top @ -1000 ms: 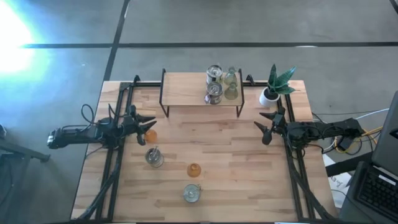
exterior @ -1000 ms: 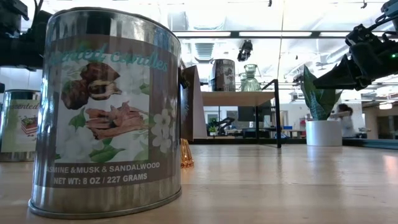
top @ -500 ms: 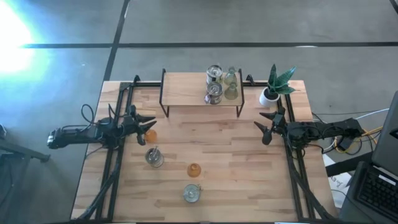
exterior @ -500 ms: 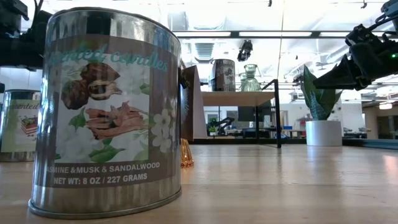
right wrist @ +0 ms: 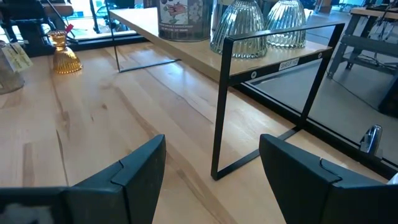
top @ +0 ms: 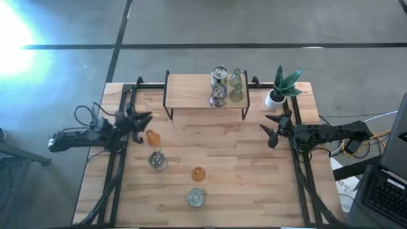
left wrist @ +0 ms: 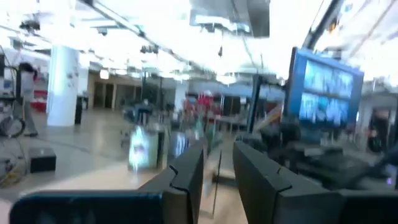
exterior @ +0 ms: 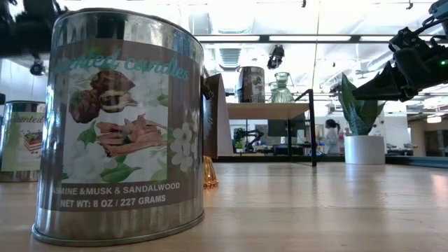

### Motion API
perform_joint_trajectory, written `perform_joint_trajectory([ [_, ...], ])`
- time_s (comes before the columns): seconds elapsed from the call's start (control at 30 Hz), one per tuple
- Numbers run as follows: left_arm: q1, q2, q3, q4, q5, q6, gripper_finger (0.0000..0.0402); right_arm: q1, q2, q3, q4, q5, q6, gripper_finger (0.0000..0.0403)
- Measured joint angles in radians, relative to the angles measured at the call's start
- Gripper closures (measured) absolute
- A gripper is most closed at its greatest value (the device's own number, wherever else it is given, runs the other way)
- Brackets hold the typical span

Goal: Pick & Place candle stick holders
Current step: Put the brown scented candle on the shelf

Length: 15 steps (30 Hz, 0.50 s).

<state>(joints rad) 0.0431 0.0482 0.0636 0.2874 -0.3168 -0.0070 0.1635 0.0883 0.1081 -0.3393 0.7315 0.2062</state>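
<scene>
Now we see the left tool (top: 145, 117) lifted off the orange holder (top: 152, 137), nearly closed, empty; the right tool (top: 270, 130) waits open, empty.

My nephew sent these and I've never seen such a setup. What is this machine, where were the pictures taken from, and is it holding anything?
Two robot arms work at a wooden table. One camera looks straight down, one sits at table height, and one rides on each wrist. The left gripper is nearly closed and empty, next to an orange holder. The right gripper waits open and empty. Loose on the table are a candle tin, another orange holder and a tin. A small shelf carries more; a potted plant stands beside it.
</scene>
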Motion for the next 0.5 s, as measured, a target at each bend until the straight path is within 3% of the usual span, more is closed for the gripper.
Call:
perform_joint_trajectory([
  [0.1,0.000,-0.001,0.067,-0.043,-0.012,0.011,0.0310,0.000,0.000,0.000,0.000,0.000,0.000,0.0152],
  [0.4,0.000,0.100,0.362,-0.497,-0.053,-0.161,0.0310,0.000,0.000,0.000,0.000,0.000,0.000,0.0152],
  [0.5,0.001,0.178,0.436,-0.570,0.034,-0.201,0.0310,0.000,0.000,0.000,0.000,0.000,0.000,0.0152],
])
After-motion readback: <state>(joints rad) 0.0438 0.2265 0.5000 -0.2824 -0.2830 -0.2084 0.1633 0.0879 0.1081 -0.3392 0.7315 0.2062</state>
